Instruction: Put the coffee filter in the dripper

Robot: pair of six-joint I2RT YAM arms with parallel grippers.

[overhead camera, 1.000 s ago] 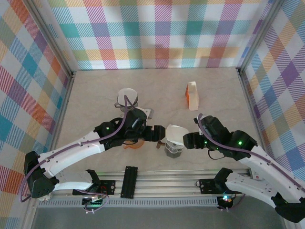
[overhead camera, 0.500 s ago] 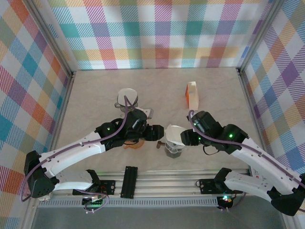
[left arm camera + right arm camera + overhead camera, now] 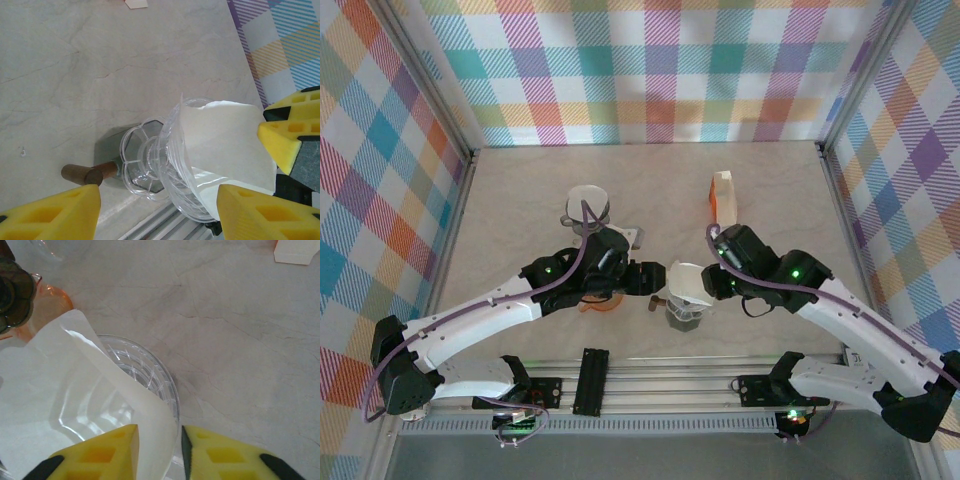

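Note:
The clear ribbed dripper (image 3: 682, 315) stands near the table's front edge, with the white paper coffee filter (image 3: 688, 280) sticking up out of it. In the right wrist view the filter (image 3: 50, 370) lines the dripper's bowl (image 3: 150, 370). My right gripper (image 3: 160, 435) has one pad inside the paper and one outside the rim, still closing on the filter's edge. My left gripper (image 3: 159, 200) reaches in from the left, its yellow pads wide apart on either side of the dripper (image 3: 150, 170) and its wooden handle (image 3: 85, 174); I see a gap at the left pad.
An orange and white filter holder (image 3: 723, 200) stands at the back right, and a clear glass vessel (image 3: 586, 208) at the back left. An orange glass piece (image 3: 600, 302) lies under the left arm. The aluminium rail (image 3: 650, 375) runs just in front of the dripper.
My right gripper moved left to the dripper and is closing on the filter's edge. My left gripper's pads narrowed a little around the dripper.

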